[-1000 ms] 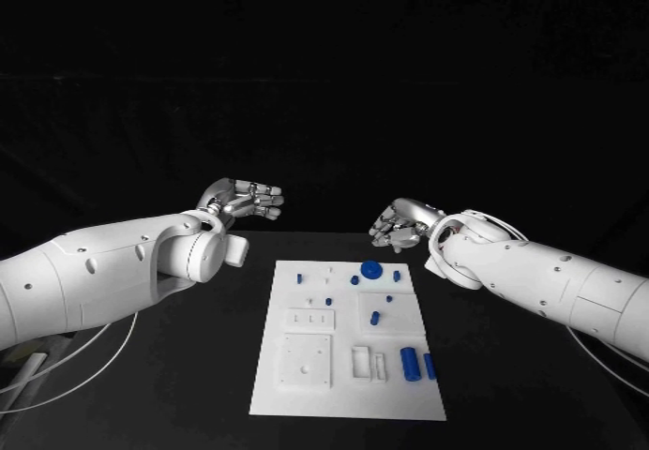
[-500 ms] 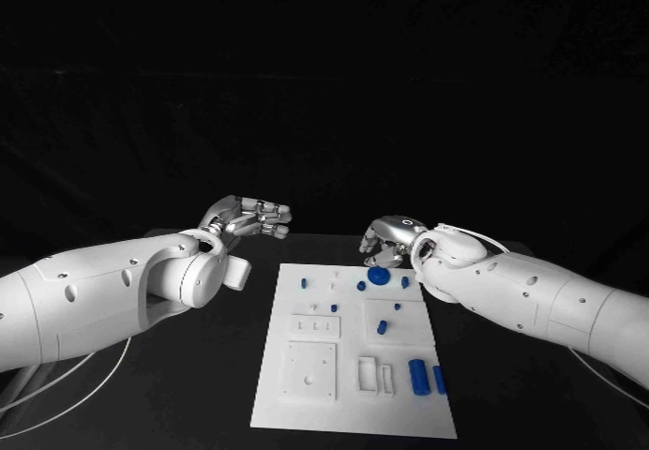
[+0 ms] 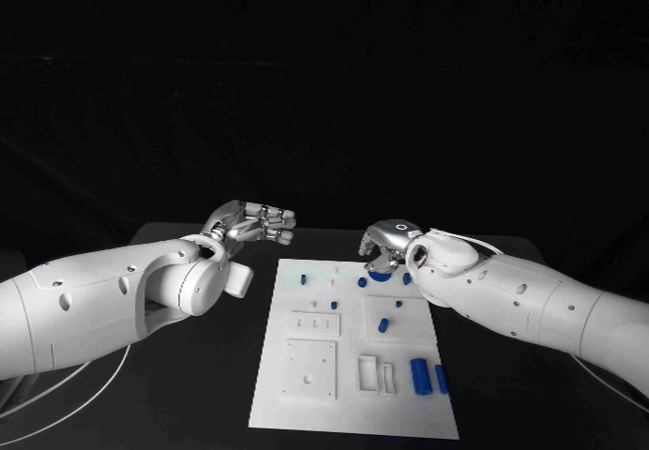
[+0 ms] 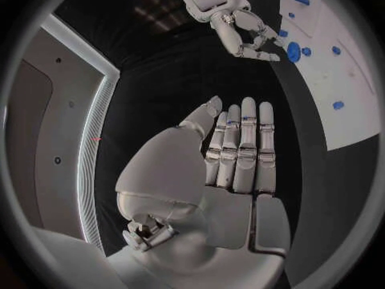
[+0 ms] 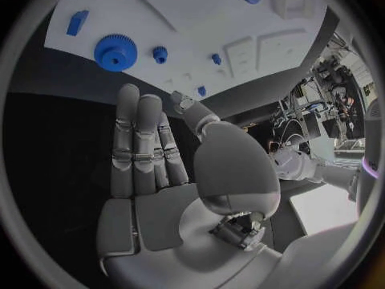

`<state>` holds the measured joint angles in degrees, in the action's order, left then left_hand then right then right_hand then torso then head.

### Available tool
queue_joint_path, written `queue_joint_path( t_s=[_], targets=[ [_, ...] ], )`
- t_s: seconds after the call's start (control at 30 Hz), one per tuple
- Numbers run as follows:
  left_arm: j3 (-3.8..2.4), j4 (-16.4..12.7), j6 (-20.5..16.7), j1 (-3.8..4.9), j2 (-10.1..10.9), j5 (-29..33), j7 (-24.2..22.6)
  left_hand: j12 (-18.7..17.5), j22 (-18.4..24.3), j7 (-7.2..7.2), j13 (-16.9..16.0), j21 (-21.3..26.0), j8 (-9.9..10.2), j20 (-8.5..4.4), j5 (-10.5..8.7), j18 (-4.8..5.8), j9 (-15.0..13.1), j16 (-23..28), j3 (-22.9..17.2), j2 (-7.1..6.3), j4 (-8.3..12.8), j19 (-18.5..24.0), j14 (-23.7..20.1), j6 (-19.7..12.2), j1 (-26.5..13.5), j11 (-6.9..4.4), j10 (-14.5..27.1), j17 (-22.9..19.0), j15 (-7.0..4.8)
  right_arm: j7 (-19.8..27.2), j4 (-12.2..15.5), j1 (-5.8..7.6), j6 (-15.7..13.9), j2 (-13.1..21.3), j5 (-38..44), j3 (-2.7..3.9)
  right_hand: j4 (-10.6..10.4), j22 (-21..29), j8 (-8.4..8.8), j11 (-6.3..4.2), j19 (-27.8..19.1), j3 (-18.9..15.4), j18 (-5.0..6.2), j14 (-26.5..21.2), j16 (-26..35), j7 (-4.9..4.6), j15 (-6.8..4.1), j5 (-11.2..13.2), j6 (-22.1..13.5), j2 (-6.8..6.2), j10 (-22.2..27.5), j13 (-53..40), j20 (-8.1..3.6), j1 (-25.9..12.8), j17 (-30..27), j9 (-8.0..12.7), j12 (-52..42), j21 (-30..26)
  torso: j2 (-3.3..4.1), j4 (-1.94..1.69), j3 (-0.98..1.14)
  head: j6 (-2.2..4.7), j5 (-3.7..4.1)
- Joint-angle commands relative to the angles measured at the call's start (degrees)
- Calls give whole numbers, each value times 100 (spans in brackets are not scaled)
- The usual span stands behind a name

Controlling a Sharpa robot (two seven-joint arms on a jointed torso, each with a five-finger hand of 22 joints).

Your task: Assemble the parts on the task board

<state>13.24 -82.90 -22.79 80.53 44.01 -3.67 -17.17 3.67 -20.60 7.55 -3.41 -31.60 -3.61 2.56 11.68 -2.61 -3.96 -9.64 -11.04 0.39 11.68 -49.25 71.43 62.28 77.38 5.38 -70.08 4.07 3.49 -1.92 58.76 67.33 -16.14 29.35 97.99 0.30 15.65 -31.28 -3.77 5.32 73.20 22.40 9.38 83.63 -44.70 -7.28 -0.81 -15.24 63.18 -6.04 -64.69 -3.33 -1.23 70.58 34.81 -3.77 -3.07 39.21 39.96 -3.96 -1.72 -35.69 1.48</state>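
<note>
The white task board (image 3: 406,412) lies in the middle of the black table. A blue gear (image 3: 384,277) stands at its far right corner, with small blue pegs (image 3: 306,277) near it and two blue cylinders (image 3: 419,375) at the near right. My right hand (image 3: 385,246) hovers just over the gear, holding nothing. In the right wrist view its fingers (image 5: 138,141) stretch towards the gear (image 5: 115,51) without touching it. My left hand (image 3: 254,223) hangs off the board's far left corner, its fingers (image 4: 240,151) straight and empty.
The board (image 5: 201,26) carries square recesses (image 3: 311,368) and slots (image 3: 365,370) in its near half. The left wrist view shows my right hand (image 4: 240,29) beside the gear (image 4: 294,51). Black table surface surrounds the board on both sides.
My right hand has come down and towards the board's far right corner, now overlapping the gear. My left hand has sunk a little nearer the board's far left corner.
</note>
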Motion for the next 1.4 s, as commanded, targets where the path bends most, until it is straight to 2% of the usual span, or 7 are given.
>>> queue_joint_path(
  t_s=[0.03,0.37,0.7,1.0,1.13,1.3,1.4],
  targets=[
    [-6,-32,109,11,-6,-33,-27,-29,15,3,6,36,3,13,-30,-105,1,39,-34,-12,-1,-35,-15,-47,-46,5,55,-5,31,-210,-27,-28,80,-19,328,-1,-38,-34,22,7,57,-60,45,-15,-34,2,39,27,-66,-73,71,1,12,19,-19,9,-23,-62,66,-5,-3,13,18],
    [-7,-75,130,11,-14,-33,-23,-29,42,12,6,62,3,19,-32,-107,2,49,-48,-25,-9,-46,-18,-79,-52,19,96,-5,36,-257,-103,-116,80,-84,403,-8,-75,-332,23,19,169,-129,39,-40,-142,-9,48,31,-96,-62,118,3,11,77,-99,10,-21,-336,160,-35,0,39,37],
    [-6,-64,138,9,-35,-34,-18,-28,81,18,6,95,3,24,-30,-111,0,57,-64,-41,-23,-73,-16,-103,-64,27,118,-4,40,-282,-124,-142,99,-103,457,-10,-72,-724,21,16,247,-21,29,-53,-220,-5,46,69,-79,-75,97,4,2,55,-119,10,-20,-565,284,-57,-15,88,62],
    [-6,-55,150,9,-40,-34,-7,-28,98,20,6,107,3,24,-31,-111,1,57,-71,-46,-36,-88,-11,-111,-71,30,126,-3,40,-268,-102,-187,195,-104,466,-11,-47,-979,21,-30,283,188,-20,-54,-284,33,18,70,36,-50,-88,3,-38,-39,-120,6,-19,-637,359,-62,-20,108,69],
    [-6,-43,159,9,-47,-34,-2,-29,110,20,6,116,2,25,-30,-111,1,58,-75,-50,-45,-96,-11,-118,-77,32,135,-3,41,-263,-105,-196,216,-106,469,-11,-41,-1098,23,-44,297,276,-35,-64,-304,43,10,80,67,-41,-138,2,-53,-66,-120,5,-20,-657,396,-66,-25,138,71],
    [-6,-36,164,9,-52,-34,0,-29,110,20,6,116,2,25,-30,-111,1,58,-75,-50,-45,-96,-11,-118,-77,32,135,-3,41,-264,-116,-202,232,-115,475,-12,-54,-1228,20,-51,302,370,-38,-65,-327,47,3,110,86,-27,-165,2,-61,-80,-118,4,-20,-704,440,-69,-22,175,68],
    [-6,-35,166,9,-55,-34,1,-29,110,20,6,116,2,25,-30,-111,1,58,-75,-50,-45,-96,-11,-118,-77,32,135,-3,41,-267,-125,-207,234,-121,478,-12,-56,-1283,20,-59,311,455,-41,-68,-333,52,-2,215,109,3,-196,2,-66,-71,-118,3,-20,-710,461,-69,-19,184,69]
  ],
)
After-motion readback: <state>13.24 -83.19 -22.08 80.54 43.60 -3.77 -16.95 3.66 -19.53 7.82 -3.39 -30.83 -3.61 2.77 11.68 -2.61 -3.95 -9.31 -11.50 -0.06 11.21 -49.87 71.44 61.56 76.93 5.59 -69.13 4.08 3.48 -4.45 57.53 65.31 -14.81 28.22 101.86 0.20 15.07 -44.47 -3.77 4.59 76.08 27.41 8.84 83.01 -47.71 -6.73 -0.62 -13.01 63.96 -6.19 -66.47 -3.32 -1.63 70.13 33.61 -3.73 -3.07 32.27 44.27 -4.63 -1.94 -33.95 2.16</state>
